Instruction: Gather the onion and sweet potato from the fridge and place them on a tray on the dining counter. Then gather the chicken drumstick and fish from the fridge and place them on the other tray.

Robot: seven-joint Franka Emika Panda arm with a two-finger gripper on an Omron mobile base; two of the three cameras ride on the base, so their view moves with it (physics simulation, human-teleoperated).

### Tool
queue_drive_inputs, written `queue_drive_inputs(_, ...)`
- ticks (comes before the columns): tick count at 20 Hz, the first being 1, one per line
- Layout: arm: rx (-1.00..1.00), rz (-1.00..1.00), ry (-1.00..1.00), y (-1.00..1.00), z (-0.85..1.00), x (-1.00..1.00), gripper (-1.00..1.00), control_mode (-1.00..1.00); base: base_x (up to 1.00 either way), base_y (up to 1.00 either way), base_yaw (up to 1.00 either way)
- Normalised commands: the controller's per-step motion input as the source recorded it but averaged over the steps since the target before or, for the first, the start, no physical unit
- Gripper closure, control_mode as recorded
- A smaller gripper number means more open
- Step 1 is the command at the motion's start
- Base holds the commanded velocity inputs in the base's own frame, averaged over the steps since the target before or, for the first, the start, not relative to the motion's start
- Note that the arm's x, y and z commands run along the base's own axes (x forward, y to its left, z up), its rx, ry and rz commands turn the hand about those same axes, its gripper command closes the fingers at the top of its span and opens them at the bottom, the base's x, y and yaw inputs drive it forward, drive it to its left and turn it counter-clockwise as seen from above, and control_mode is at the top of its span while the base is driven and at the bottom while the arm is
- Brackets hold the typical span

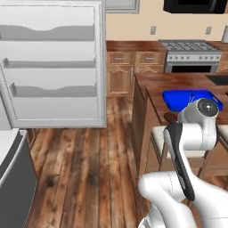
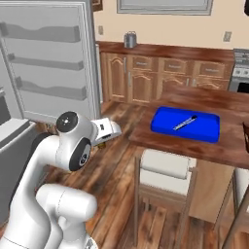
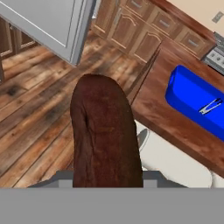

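Note:
A dark brown, elongated sweet potato [image 3: 105, 131] stands up between the fingers of my gripper [image 3: 107, 180], which is shut on it; the lump hides the fingertips. My hand [image 2: 107, 130] hovers over the wooden floor, left of the dining counter [image 2: 221, 148]. A bright blue tray [image 2: 204, 127] lies on that dark wooden top [image 3: 168, 120], with a thin small object on it. The tray [image 3: 192, 100] is ahead and to the right of the sweet potato. The fridge door [image 1: 53, 62] hangs open, its grey shelves bare. The onion, chicken drumstick and fish are out of view.
A pale stool [image 2: 163, 168] is tucked under the counter's near edge, just below my hand. Wooden cabinets [image 2: 146, 73] line the back wall, with a stove [image 1: 191, 53] at the right. Open plank floor [image 1: 84, 164] lies between the fridge door and the counter.

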Motion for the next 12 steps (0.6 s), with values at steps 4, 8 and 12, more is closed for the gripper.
queue_drive_inputs(4, 0.00, 0.00, 0.00, 0.00, 0.00, 0.00, 1.00, 1.00, 0.17, -0.56, -0.16)
queue_drive_inputs(8, 0.00, 0.00, 0.00, 0.00, 0.00, 0.00, 1.00, 1.00, 0.25, -0.53, -0.15)
queue_drive_inputs(12, 0.00, 0.00, 0.00, 0.00, 0.00, 0.00, 1.00, 1.00, 0.33, -0.40, -0.14)
